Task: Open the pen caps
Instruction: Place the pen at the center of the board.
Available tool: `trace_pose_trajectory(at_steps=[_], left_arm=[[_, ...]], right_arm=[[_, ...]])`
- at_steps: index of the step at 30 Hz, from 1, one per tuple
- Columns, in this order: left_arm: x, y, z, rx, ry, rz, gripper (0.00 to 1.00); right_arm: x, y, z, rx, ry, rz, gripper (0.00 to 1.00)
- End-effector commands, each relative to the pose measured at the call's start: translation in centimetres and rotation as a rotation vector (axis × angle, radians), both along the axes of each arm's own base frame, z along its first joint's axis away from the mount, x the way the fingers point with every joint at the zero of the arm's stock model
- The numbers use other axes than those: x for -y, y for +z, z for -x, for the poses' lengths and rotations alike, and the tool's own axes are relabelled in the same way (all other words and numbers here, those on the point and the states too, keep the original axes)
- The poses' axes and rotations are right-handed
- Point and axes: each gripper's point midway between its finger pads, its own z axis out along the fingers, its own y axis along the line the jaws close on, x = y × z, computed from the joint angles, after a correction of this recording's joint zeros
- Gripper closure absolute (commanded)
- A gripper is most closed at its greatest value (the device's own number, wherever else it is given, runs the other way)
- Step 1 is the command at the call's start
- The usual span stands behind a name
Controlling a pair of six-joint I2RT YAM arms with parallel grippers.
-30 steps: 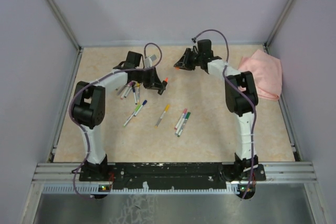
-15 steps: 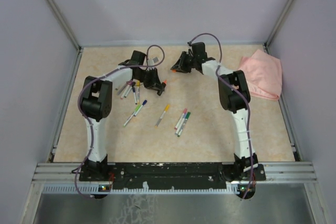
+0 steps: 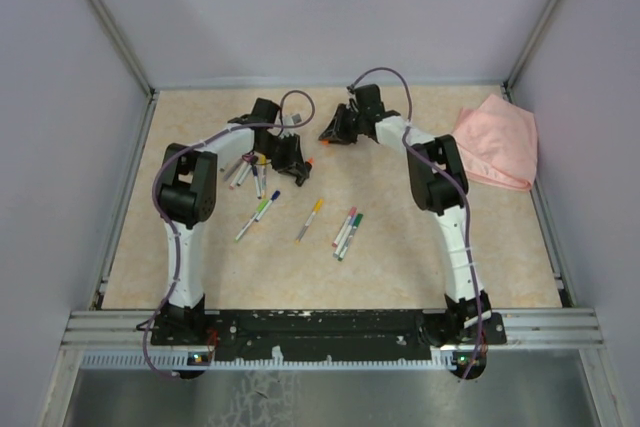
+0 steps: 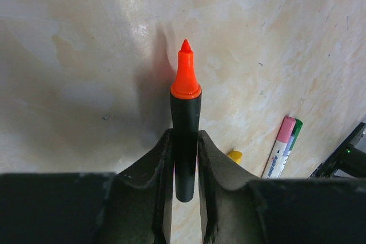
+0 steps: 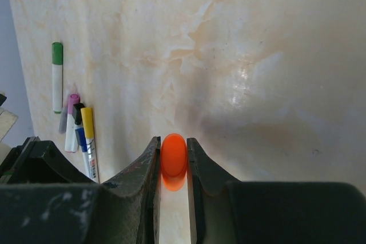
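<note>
My left gripper (image 4: 186,141) is shut on the dark barrel of an orange marker (image 4: 186,121), whose bare orange tip (image 4: 185,78) points away over the table. My right gripper (image 5: 173,148) is shut on the loose orange pen cap (image 5: 173,155), held just above the table. In the top view the left gripper (image 3: 298,159) and right gripper (image 3: 329,134) sit close together at the back middle, marker and cap apart. Capped markers lie in a cluster (image 3: 250,172), with more nearer (image 3: 258,214), (image 3: 311,218), (image 3: 347,232).
A pink cloth (image 3: 497,142) lies at the back right. The right wrist view shows a green-capped marker (image 5: 57,75) and a cluster with pink, black and yellow caps (image 5: 78,127). The left wrist view shows pink and green capped markers (image 4: 283,147) and a yellow cap (image 4: 234,155).
The right gripper with the orange cap has shifted a little left and nearer. The left gripper with the marker has moved slightly nearer. Marker and cap stay apart.
</note>
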Motion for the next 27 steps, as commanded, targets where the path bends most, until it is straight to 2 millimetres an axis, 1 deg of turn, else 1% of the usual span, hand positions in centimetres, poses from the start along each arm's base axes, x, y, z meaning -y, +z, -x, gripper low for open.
trace_pose_trajectory(at_steps=[1,5,8,13,15,20,23,26,27], left_arm=[[-0.6,-0.3,-0.4,0.005,-0.004,-0.035,0.72],[-0.9,-0.4,-0.3,0.003,-0.002,-0.052,0.67],[-1.2,-0.2,-0.3,0.008,0.001,-0.068,0.62],[-1.7,0.7,-0.3,0.033,0.009,-0.09,0.59],[-1.9,1.3,-0.4,0.051,0.012,-0.099,0.58],[-2.6,3.4,-0.5,0.113,0.02,-0.122,0.56],[-2.9,4.9,-0.1,0.154,0.021,-0.126,0.55],[-3.3,6.2,0.6,0.191,0.026,-0.122,0.55],[-3.5,6.2,1.0,0.192,0.028,-0.122,0.55]], right_arm=[[-1.1,1.7,-0.7,0.063,0.032,0.011,0.95],[-1.0,1.4,-0.5,0.056,0.033,0.031,0.92],[-0.8,1.1,-0.5,0.049,0.031,0.048,0.89],[-0.4,1.3,-0.8,0.06,0.026,0.081,0.84],[-0.3,1.4,-0.9,0.066,0.023,0.089,0.8],[-0.3,1.8,-1.1,0.08,0.023,0.091,0.74],[-0.3,2.0,-1.3,0.089,0.026,0.093,0.69],[-0.5,2.5,-1.5,0.1,0.028,0.084,0.66],[-0.6,2.6,-1.6,0.101,0.029,0.08,0.66]])
